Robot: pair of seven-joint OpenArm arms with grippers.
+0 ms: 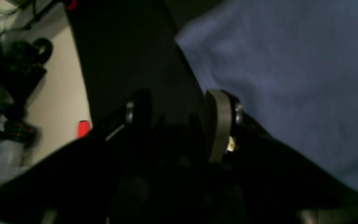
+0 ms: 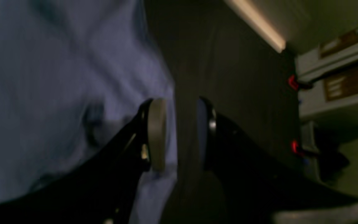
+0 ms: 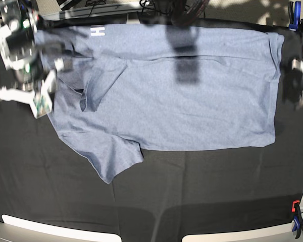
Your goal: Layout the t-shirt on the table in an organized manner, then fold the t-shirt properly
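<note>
Lying flat across the table's (image 3: 192, 191) far half: shirt (image 3: 192, 101), soft, light, limp (creases easily). Take it by hem corners or sleeve (image 3: 108, 156). Your left gripper (image 1: 179, 113) and right gripper (image 2: 179, 130) both stand apart, empty, at opposite shirt edges. Clamps (image 3: 296, 217) line the edges, clear of your path.

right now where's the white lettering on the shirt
In the base view, the white lettering shows at the t-shirt's top edge, upper left, by the right pincer.
</note>
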